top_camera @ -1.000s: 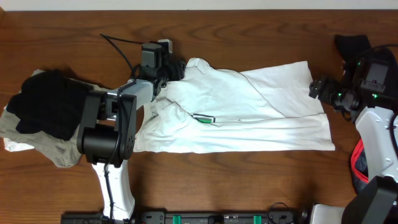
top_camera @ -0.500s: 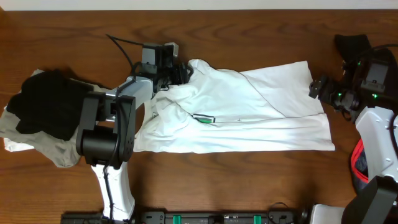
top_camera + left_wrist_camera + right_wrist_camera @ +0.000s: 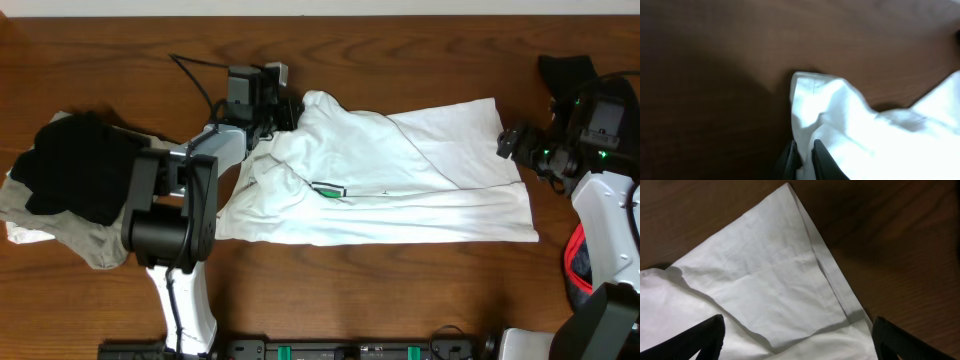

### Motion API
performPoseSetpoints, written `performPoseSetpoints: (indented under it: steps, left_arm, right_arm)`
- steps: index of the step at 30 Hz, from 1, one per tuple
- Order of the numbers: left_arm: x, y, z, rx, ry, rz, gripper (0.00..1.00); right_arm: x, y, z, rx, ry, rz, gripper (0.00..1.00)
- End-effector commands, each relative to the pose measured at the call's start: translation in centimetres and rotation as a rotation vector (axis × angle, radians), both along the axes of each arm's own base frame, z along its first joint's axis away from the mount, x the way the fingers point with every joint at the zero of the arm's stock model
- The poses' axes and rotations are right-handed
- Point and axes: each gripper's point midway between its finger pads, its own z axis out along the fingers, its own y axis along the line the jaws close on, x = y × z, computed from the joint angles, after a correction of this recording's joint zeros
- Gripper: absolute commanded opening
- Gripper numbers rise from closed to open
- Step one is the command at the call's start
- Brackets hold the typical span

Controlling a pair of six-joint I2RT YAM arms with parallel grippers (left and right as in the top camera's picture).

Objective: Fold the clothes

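White T-shirt [image 3: 400, 180] lies spread over the middle of the table [image 3: 330, 290], toward its far edge. Left gripper [image 3: 804, 146] pinches the shirt's far left fold, its fingers narrow on the cloth. Right gripper [image 3: 797, 321] stands wide, with the shirt's right corner between its fingers [image 3: 700, 337].

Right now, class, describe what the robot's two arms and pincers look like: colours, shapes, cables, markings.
The left arm has black joint housings, silvery-white links and a white lower column; a thin black cable loops by its wrist. The right arm is black with white links and small green lights. Both the left pincer and right pincer have two dark, tapering fingers.
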Motion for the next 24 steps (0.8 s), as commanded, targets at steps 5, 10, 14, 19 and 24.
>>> performPoseSetpoints:
  steps: [5,10,14,19,24]
  left_arm:
    - [0.4,-0.1,10.8,-0.032,-0.207,-0.013,0.12]
    - [-0.9,0.1,9.8,-0.018,-0.127,-0.013,0.12]
    - [-1.5,0.6,8.5,0.037,-0.099,-0.027,0.13]
    - [-1.1,0.9,8.3,0.069,-0.114,-0.012,0.13]
    - [-0.7,1.1,7.6,0.087,-0.095,0.027,0.16]
  right_arm:
    - [0.9,0.4,-0.9,-0.002,-0.001,0.029,0.91]
    - [1.9,0.9,-2.6,0.001,0.012,0.048,0.91]
    - [2.2,1.3,-4.8,0.012,0.053,0.059,0.91]
    - [2.0,1.8,-6.8,0.025,0.104,0.07,0.91]
    - [2.4,1.7,-7.0,0.022,0.096,0.069,0.91]
